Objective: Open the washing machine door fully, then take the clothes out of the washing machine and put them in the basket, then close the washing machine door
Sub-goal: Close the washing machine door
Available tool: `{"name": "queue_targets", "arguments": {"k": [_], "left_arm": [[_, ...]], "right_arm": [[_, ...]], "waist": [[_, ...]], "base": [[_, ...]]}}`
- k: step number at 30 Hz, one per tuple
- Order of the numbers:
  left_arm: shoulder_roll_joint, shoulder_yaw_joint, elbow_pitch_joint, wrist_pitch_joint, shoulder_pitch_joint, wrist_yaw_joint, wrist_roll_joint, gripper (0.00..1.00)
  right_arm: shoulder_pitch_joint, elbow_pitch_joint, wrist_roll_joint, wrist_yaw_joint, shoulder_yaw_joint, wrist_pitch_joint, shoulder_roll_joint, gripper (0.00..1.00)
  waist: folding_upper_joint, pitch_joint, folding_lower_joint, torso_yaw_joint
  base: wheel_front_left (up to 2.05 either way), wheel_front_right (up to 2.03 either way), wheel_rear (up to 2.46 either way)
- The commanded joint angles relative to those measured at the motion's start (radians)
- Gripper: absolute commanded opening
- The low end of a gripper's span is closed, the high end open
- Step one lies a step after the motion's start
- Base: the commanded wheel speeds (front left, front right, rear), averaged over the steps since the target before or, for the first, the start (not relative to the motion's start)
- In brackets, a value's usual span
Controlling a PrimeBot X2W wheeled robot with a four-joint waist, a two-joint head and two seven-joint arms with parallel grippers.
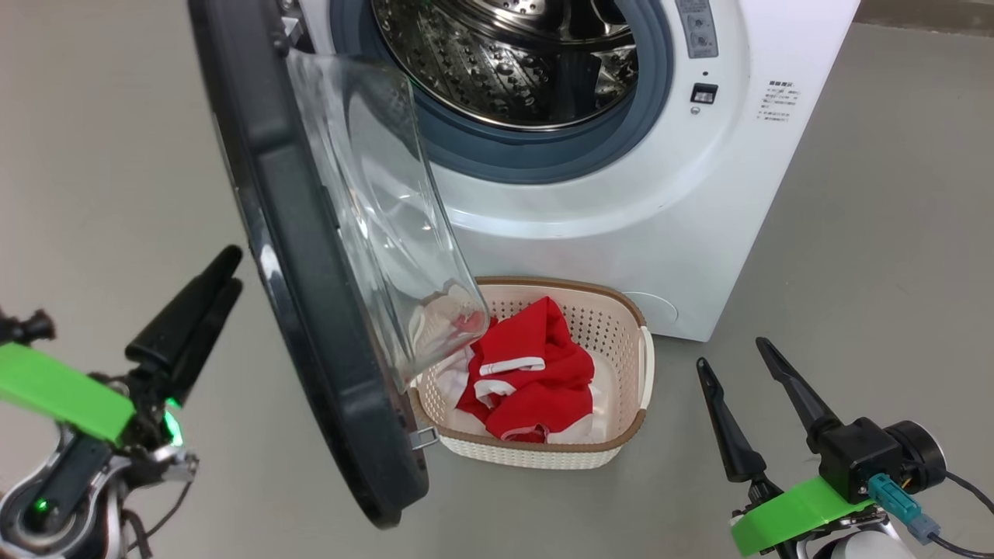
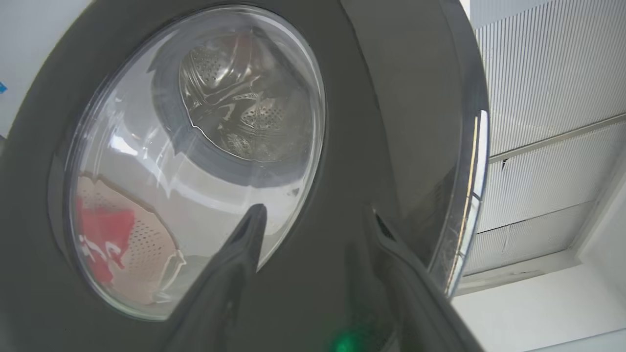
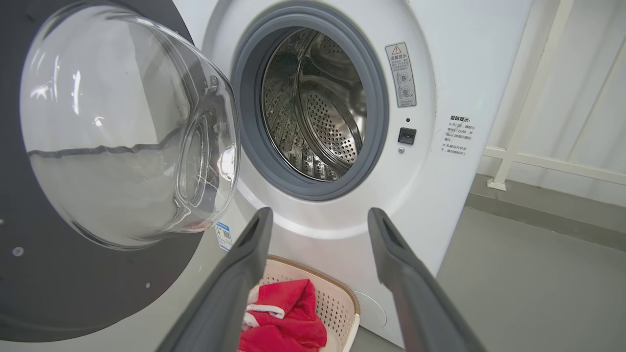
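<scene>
Noting door [image 1: 311,310] hanging open, running 11-to-5 o'clock. Finding left gripper [image 1: 233,270] spread, empty, just beside outer face at 9 o'clock; nearer than right gripper [image 1: 731,351], likewise spread, empty. Seeing clothes [image 1: 536,365] lying in basket [image 1: 559,281].

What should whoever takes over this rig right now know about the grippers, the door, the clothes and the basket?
Left gripper: open, empty, fingers aimed at the outer face of the washing machine door.
Right gripper: open, empty, facing the washing machine, to the right of the basket.
Door: swung wide open, its glass bowl over the basket's left end.
Clothes: red garments lie in the basket on the floor; what shows of the drum looks empty.
Done: door opened, clothes moved.
Left: close the door.
</scene>
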Motion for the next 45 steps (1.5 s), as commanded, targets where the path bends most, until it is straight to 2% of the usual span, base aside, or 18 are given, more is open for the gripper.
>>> {"name": "queue_targets", "arguments": {"k": [1, 4, 7, 10, 17, 18, 25, 30, 36, 45], "left_arm": [[0.043, 0.035, -0.032, -0.013, 0.009, -0.016, 0.024, 1.0], [0.061, 0.035, -0.031, -0.073, 0.029, -0.056, 0.096, 1.0], [0.087, 0.032, -0.026, -0.143, 0.051, -0.118, 0.181, 1.0], [0.088, 0.021, -0.026, -0.218, 0.068, -0.171, 0.253, 1.0], [0.103, -0.064, -0.057, -0.365, 0.13, -0.23, 0.449, 1.0], [0.103, -0.064, -0.057, -0.365, 0.13, -0.23, 0.449, 1.0], [0.143, -0.121, -0.068, -0.574, 0.175, -0.234, 0.721, 1.0], [0.153, -0.158, -0.076, -0.677, 0.208, -0.226, 0.854, 1.0], [0.16, -0.192, -0.081, -0.759, 0.25, -0.208, 0.958, 1.0], [0.132, -0.209, -0.093, -0.794, 0.3, -0.15, 1.012, 1.0]], "right_arm": [[-0.033, -0.024, 0.002, 0.003, 0.02, -0.006, -0.003, 1.0], [-0.031, -0.023, 0.003, 0.003, 0.021, -0.006, -0.003, 1.0], [-0.029, -0.023, 0.004, 0.003, 0.022, -0.006, -0.003, 1.0], [-0.026, -0.023, 0.004, 0.003, 0.021, -0.006, -0.003, 1.0], [-0.02, -0.024, 0.003, 0.003, 0.021, -0.006, -0.003, 1.0], [-0.02, -0.024, 0.003, 0.003, 0.021, -0.006, -0.003, 1.0], [-0.02, -0.025, 0.005, 0.003, 0.023, -0.006, -0.003, 1.0], [-0.024, -0.027, 0.007, 0.003, 0.024, -0.006, -0.003, 1.0], [-0.028, -0.028, 0.006, 0.003, 0.023, -0.006, -0.003, 1.0], [-0.036, -0.032, 0.009, 0.003, 0.02, -0.006, -0.003, 1.0]], "waist": [[0.0, 0.0, 0.0, 0.002], [0.0, -0.002, 0.0, 0.006], [0.0, -0.007, 0.0, 0.009], [0.0, -0.012, 0.0, 0.012], [0.0, -0.019, 0.0, 0.017], [0.0, -0.019, 0.0, 0.017], [0.0, -0.016, 0.0, 0.018], [0.0, -0.01, 0.0, 0.014], [0.0, 0.001, 0.0, 0.009], [0.0, 0.013, 0.0, 0.006]], "base": [[0.0, 0.0, 0.0], [0.0, 0.0, 0.0], [0.0, 0.0, 0.0], [0.0, 0.0, 0.0], [0.0, 0.0, 0.0], [0.0, 0.0, 0.0], [0.0, 0.0, 0.0], [0.0, 0.0, 0.0], [0.0, 0.0, 0.0], [0.0, 0.0, 0.0]]}}
